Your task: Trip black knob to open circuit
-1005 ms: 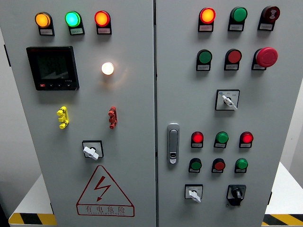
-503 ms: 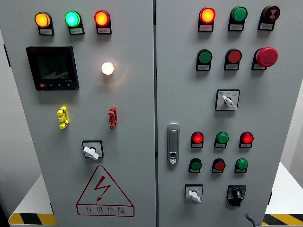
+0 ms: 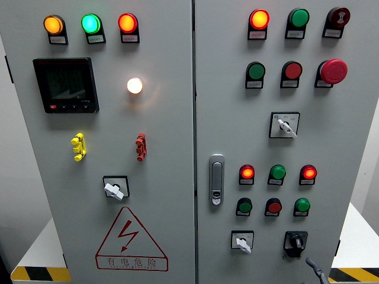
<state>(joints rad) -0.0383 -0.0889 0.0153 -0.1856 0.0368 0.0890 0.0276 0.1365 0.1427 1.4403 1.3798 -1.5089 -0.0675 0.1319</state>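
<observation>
Across the whole frame stands a grey electrical cabinet (image 3: 177,118) with two doors, the seam running down the middle. On the left door sit a black digital meter (image 3: 66,84) at upper left, three lit indicator lamps (image 3: 90,23) along the top in amber, green and red, a glowing white lamp (image 3: 134,85) near the centre, and a red-bordered warning triangle (image 3: 131,239) at the bottom. A white selector switch (image 3: 114,188) sits just above that triangle. On the right door, a chrome door handle (image 3: 217,179) is mounted beside the seam, and a red mushroom stop button (image 3: 333,71) projects at upper right. At lower right of the frame, on the right door's bottom row, is the black knob (image 3: 295,242), set in a black square plate. Just below and to its right, apart from it, one grey fingertip of the right hand (image 3: 315,270) enters at the bottom edge; whether the fingers are spread or curled cannot be told.
</observation>
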